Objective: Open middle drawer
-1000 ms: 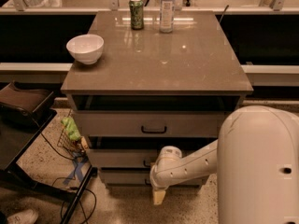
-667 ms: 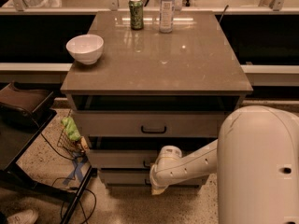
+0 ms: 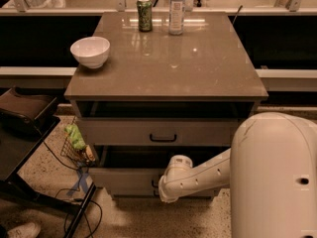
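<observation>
At the middle drawer (image 3: 124, 181) front sit the jaws.

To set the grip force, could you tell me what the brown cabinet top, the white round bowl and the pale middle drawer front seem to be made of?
Brown cabinet top: polished stone or laminate, judging by mirror-like reflections. White round bowl: likely glazed ceramic, smooth sheen. Pale grey-beige middle drawer: matte painted wood or laminate, no glare. The gripper sits low against its front, near the centre.
</observation>
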Robot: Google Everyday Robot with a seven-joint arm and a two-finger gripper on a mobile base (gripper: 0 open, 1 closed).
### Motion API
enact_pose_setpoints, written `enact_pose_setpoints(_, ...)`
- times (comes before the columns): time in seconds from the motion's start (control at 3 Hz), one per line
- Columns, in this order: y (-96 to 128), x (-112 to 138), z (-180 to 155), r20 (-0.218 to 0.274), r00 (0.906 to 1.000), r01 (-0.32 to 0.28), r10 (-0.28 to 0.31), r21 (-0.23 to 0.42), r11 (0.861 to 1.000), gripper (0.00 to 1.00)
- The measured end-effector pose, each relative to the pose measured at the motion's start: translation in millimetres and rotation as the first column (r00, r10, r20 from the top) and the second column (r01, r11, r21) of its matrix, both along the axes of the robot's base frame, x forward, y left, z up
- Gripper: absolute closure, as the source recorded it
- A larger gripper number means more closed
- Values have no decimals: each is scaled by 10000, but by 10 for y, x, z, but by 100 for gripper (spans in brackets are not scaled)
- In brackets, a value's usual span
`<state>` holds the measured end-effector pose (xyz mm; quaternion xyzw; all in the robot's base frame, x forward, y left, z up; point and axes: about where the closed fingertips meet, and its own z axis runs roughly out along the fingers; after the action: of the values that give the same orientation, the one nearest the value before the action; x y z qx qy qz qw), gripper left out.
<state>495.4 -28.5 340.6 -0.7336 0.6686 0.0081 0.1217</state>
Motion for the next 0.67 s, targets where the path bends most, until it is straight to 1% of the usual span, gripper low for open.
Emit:
enact_pose_setpoints(0.33, -10, -4, 12, 9, 10000, 25, -25, -6, 10000, 100)
enact_pose_setpoints(0.67, -10, -4, 13, 9, 10000, 25, -25, -6, 10000, 100)
